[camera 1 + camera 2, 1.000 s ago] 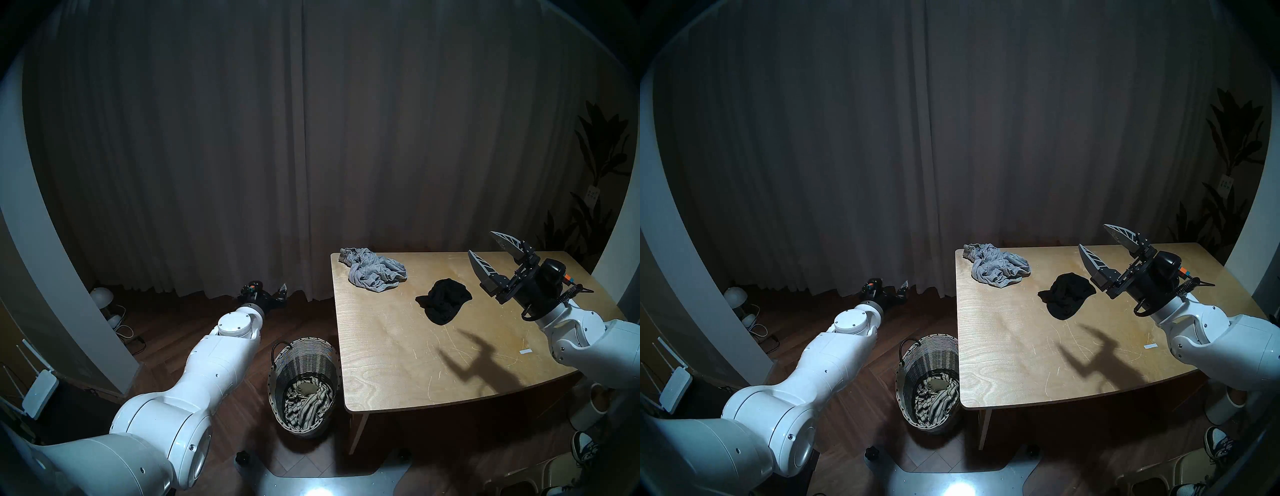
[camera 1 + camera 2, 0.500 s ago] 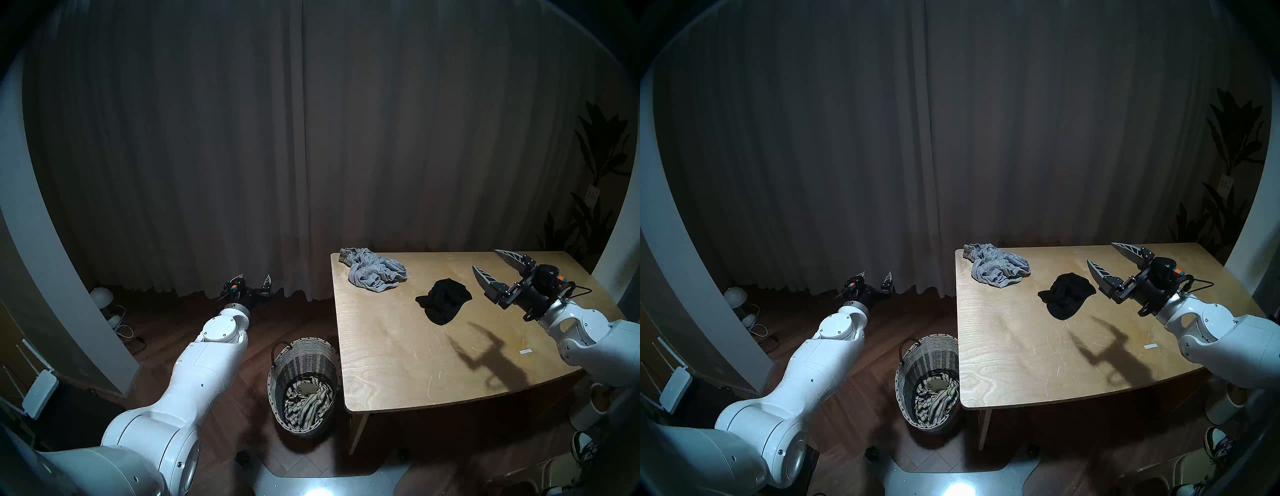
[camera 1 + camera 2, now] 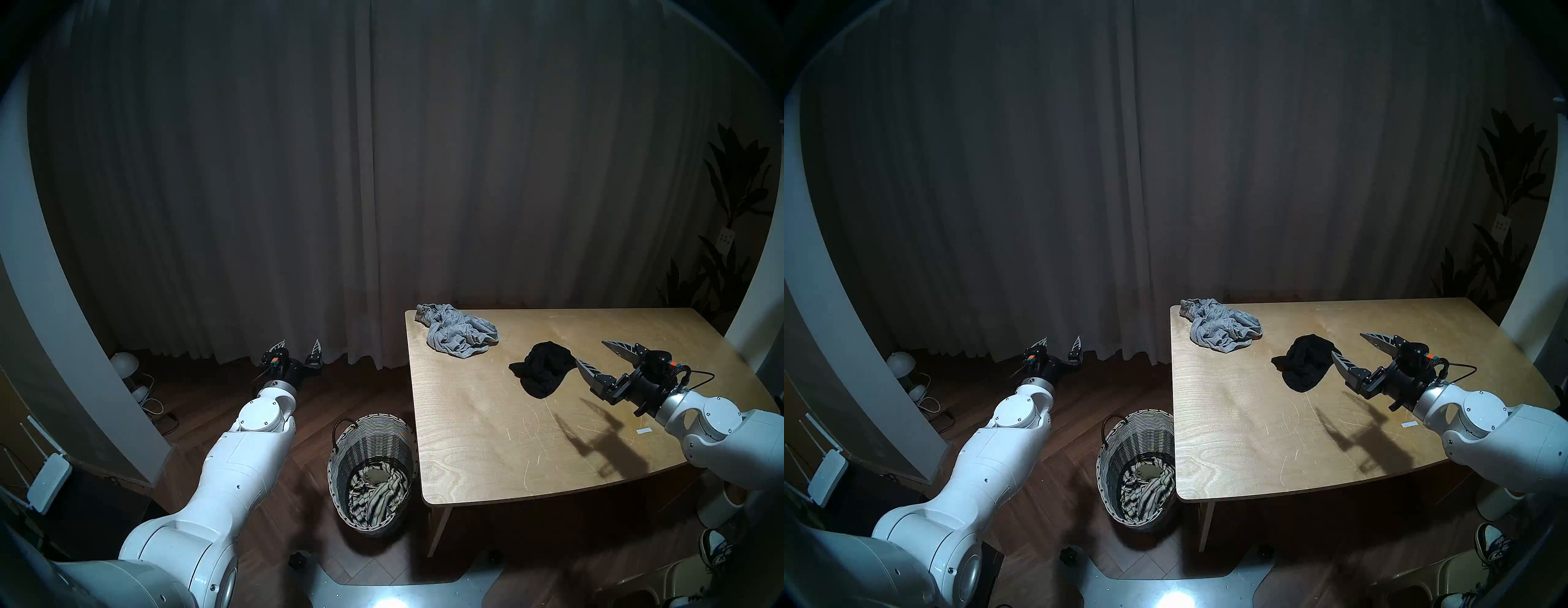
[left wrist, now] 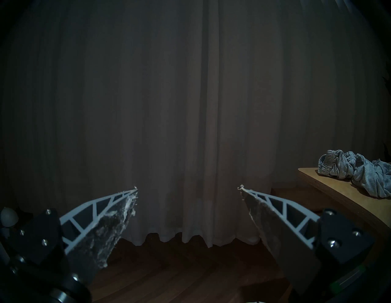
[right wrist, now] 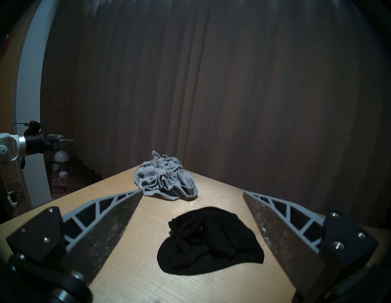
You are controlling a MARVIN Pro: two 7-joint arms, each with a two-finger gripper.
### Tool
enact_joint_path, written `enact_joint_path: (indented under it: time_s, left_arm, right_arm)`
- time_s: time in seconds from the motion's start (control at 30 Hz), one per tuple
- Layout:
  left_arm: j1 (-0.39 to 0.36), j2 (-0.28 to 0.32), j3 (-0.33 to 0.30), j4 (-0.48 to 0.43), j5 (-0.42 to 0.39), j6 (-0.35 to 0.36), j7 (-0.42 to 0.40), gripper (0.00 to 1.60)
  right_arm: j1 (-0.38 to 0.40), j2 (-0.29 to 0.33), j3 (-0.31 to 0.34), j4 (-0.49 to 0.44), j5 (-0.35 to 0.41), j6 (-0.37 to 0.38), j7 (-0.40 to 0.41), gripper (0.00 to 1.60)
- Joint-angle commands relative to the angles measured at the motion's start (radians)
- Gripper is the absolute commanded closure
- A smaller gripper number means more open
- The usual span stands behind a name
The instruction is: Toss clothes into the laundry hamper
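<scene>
Locate the black garment [image 3: 544,368] on the wooden table [image 3: 479,441], directly ahead of the right gripper [image 3: 594,352]; the nearer fingertip appears just beside the garment's right edge, but is above it and does not touch. In the right wrist view the garment lies between the two spread fingers [image 5: 110,224], and nothing is held. The right arm reaches in from the right, gripper nearly level and aimed left across the table. Note the grey garment [image 3: 460,332] at the table's far left corner. The laundry hamper [image 3: 373,446] stands on the floor at the table's left, with the striped garment [image 3: 377,496] and an olive-tan piece [image 3: 375,474] inside. The left gripper [image 3: 299,344] points level toward the curtain [image 3: 297,170], jaws spread wide and empty, well apart from the hamper.
</scene>
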Motion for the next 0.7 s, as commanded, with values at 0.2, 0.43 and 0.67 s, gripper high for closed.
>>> enact_joint_path:
  time_s: [0.2, 0.43, 0.67]
  left_arm:
    - [0.039, 0.015, -0.016, -0.077, -0.007, -0.045, 0.018, 0.0]
    - [0.07, 0.028, -0.032, -0.106, -0.015, -0.06, 0.036, 0.0]
    - [0.093, 0.033, -0.042, -0.138, -0.022, -0.077, 0.051, 0.0]
  right_arm:
    - [0.087, -0.053, 0.024, -0.004, -0.022, 0.082, -0.054, 0.0]
    - [0.145, -0.073, 0.053, -0.01, -0.03, 0.122, -0.092, 0.0]
    - [0.184, -0.103, 0.057, -0.028, -0.05, 0.154, -0.117, 0.0]
